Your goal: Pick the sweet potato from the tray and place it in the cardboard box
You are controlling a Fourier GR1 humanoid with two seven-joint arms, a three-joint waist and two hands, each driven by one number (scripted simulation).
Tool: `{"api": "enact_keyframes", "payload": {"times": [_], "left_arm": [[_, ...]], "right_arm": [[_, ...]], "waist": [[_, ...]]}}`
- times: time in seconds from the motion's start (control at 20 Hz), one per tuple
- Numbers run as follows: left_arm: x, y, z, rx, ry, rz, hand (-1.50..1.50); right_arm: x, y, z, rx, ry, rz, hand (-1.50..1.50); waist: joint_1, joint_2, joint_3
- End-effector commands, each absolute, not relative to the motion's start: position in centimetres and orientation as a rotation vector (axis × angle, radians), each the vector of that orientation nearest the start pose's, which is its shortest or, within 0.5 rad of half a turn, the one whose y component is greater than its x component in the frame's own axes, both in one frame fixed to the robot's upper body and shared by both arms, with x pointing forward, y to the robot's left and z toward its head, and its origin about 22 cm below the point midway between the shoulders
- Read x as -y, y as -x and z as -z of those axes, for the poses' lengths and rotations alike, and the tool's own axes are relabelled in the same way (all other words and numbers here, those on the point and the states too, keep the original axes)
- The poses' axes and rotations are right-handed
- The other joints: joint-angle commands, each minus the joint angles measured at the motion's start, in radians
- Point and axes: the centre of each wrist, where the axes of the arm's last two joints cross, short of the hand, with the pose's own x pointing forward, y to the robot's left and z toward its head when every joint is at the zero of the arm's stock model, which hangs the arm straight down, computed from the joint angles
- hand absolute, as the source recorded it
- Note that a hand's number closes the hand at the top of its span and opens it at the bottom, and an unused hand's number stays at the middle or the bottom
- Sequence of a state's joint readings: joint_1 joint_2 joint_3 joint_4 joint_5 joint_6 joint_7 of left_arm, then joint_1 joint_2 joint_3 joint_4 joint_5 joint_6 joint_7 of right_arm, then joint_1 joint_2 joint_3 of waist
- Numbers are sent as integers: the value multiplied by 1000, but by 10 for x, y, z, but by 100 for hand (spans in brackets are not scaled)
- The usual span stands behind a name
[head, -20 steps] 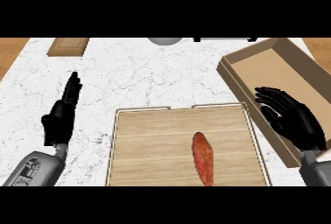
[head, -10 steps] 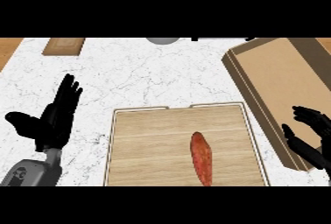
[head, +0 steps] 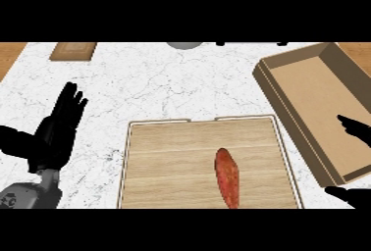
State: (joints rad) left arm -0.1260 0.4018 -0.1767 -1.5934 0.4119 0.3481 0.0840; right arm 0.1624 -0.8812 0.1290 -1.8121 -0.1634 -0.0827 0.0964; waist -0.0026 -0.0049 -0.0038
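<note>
From our head view, the long reddish-orange sweet potato (head: 226, 177) lies on the pale wooden tray (head: 159, 162). Our left hand (head: 56, 132) rests open, fingers straight, empty. Our right hand (head: 354, 131) shows partly beside the open brown cardboard box (head: 319, 83); we cannot tell its fingers' state.

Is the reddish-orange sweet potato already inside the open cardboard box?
No, the reddish-orange sweet potato lies on the light wooden tray, apart from the open cardboard box to its right.

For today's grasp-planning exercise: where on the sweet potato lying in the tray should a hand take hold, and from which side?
Grip the sweet potato at its thick middle, coming from above, fingers closing across its narrow width. It lies flat on the tray with its long axis running near to far and tapering ends. The right hand, over the cardboard box, looks nearer.
</note>
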Motion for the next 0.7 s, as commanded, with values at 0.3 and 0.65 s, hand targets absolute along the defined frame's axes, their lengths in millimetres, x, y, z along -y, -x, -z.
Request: {"api": "enact_keyframes", "payload": {"times": [0.3, 0.65], "left_arm": [[-263, -258, -57, 1554, -75, -132, 0], [-258, -270, -44, 1539, -47, -113, 0]], "right_arm": [[294, -198, -174, 1239, 251, -792, -150], [250, -209, -196, 1243, 205, -785, -150]], "waist": [[5, 3, 3], [8, 6, 3]]}}
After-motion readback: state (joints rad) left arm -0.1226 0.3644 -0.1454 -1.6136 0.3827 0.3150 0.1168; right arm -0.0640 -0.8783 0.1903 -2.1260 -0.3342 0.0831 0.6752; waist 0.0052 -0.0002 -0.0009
